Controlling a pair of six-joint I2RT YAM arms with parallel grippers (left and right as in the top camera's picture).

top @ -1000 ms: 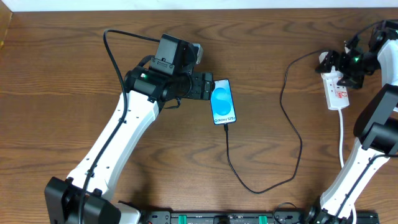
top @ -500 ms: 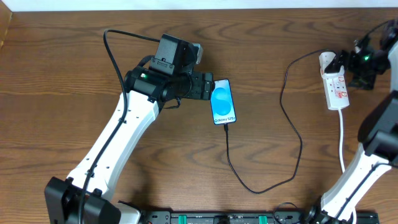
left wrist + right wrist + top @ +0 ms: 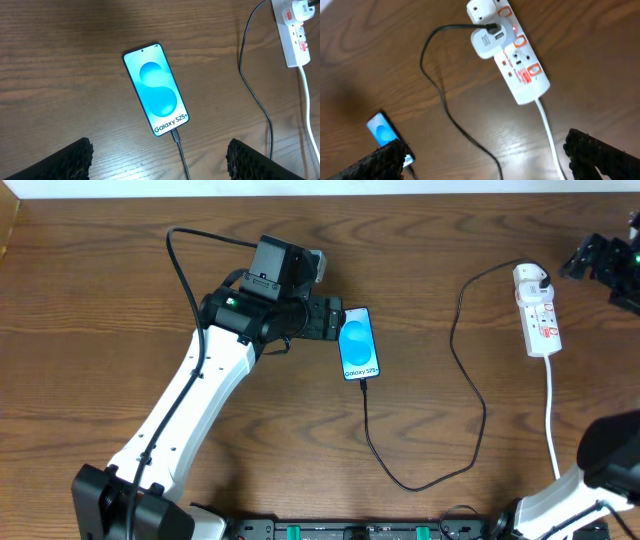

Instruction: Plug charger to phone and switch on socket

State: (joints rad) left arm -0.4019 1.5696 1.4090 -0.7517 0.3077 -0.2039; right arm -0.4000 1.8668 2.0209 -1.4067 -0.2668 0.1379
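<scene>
The phone (image 3: 360, 343) lies flat mid-table with its blue screen lit (image 3: 156, 89). The charger's small tip sits in the phone's bottom edge (image 3: 176, 137). Its thin black cable (image 3: 470, 450) loops toward the front and back up to a white plug (image 3: 487, 37) seated in the socket (image 3: 537, 315), a white strip with red-orange switches (image 3: 512, 55). My left gripper (image 3: 335, 320) hovers just left of the phone, open and empty (image 3: 160, 165). My right gripper (image 3: 598, 260) is off to the right of the socket, raised, open and empty (image 3: 490, 162).
The socket's thick white cord (image 3: 550, 410) runs toward the table's front edge on the right. The left arm (image 3: 200, 390) crosses the table's left half. A black rail (image 3: 380, 530) runs along the front edge.
My right gripper has pulled away from the socket, moving right and up, and its jaws have widened slightly. The left gripper, phone and cable have not moved.
</scene>
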